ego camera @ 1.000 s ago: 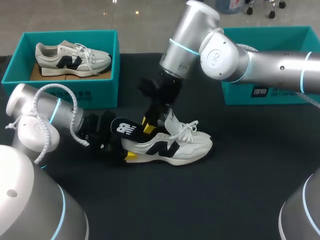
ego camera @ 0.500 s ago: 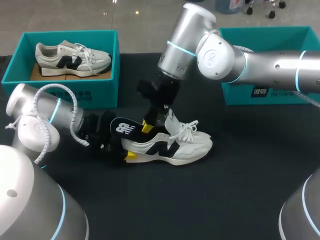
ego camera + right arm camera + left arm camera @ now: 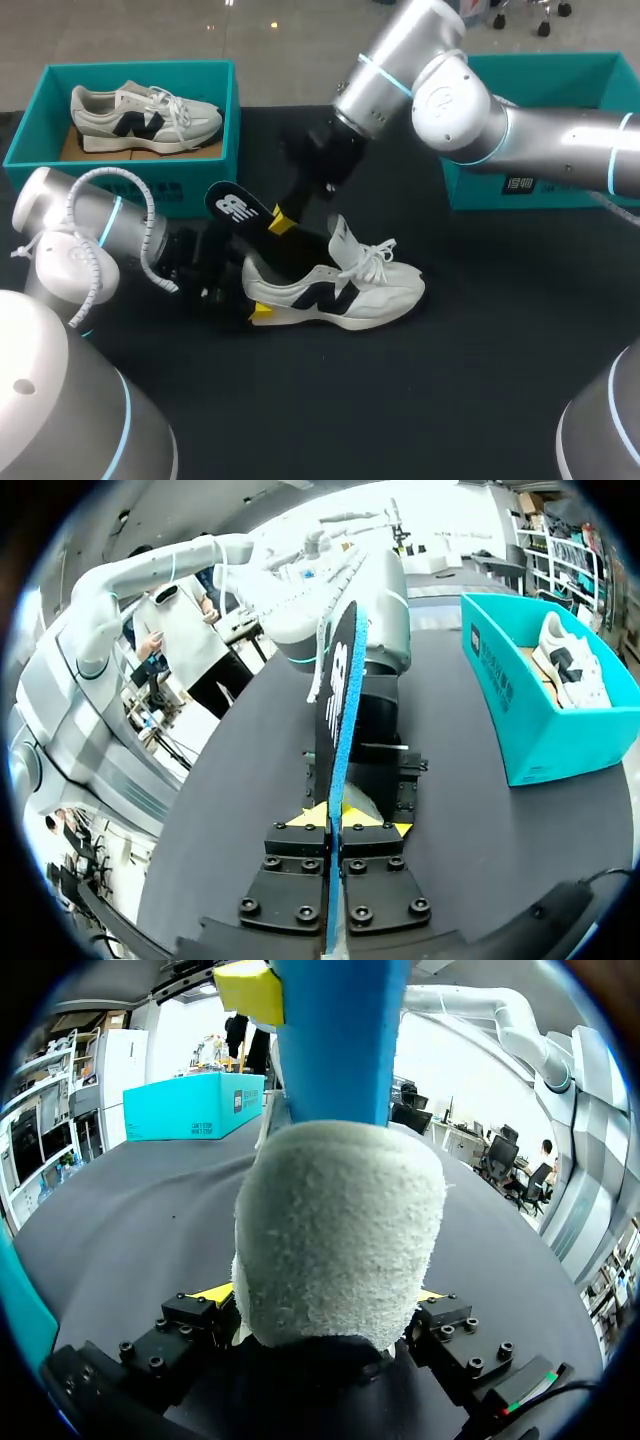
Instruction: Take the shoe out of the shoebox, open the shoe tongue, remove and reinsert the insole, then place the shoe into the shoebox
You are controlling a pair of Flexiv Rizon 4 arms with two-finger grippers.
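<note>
A white shoe (image 3: 340, 287) with black side marks lies on its sole on the black table. My left gripper (image 3: 252, 296) is at its heel. In the left wrist view the fuzzy heel (image 3: 340, 1230) fills the gap between that gripper's (image 3: 325, 1305) widely spread fingers, which touch it from both sides. My right gripper (image 3: 278, 220) hangs above the heel, shut on the insole (image 3: 232, 208), which is black on top with a white logo and blue underneath (image 3: 335, 1040). The insole is lifted partly out of the shoe. In the right wrist view it stands edge-on (image 3: 338, 740) between the shut fingers (image 3: 336, 825).
A teal shoebox (image 3: 135, 170) at the back left holds a second white shoe (image 3: 145, 112). Another teal box (image 3: 545, 185) stands at the back right, partly hidden by my right arm. Bare black table lies in front of the shoe.
My right gripper pulled the insole up and back to the left, partly out of the shoe. The left arm and the shoe stayed put.
</note>
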